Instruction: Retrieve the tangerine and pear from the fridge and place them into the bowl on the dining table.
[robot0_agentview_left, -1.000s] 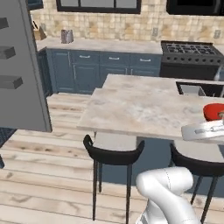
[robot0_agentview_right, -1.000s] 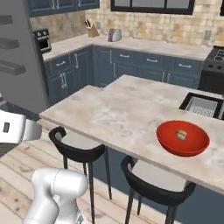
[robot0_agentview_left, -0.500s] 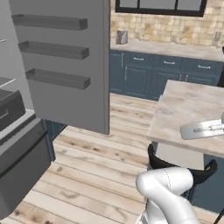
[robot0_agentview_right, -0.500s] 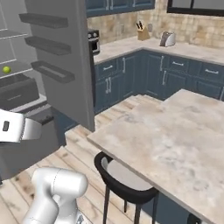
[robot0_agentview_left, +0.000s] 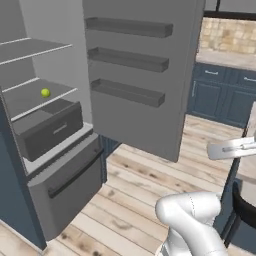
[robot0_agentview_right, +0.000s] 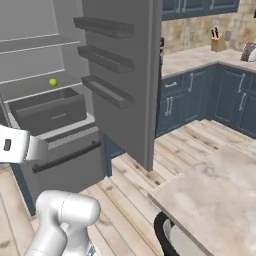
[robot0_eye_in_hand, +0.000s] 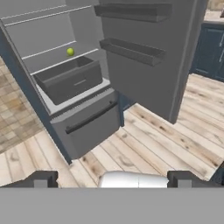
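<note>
An open fridge (robot0_agentview_left: 55, 150) stands at left, the pear (robot0_agentview_left: 45, 92) resting on a shelf above its drawer (robot0_agentview_left: 50, 131). The right base view best shows the marble surface (robot0_agentview_right: 215, 195). The fingers (robot0_eye_in_hand: 41, 179) are spread apart, empty, far from the pear.

The tall grey fridge (robot0_agentview_left: 60, 150) stands with its door swung wide open, shelves and drawer exposed. The pear (robot0_agentview_left: 45, 92), a small bright yellow-green ball, sits alone on a grey shelf just above the drawer. A corner of the beige marble worktop (robot0_agentview_right: 215, 195) lies well apart.
</note>
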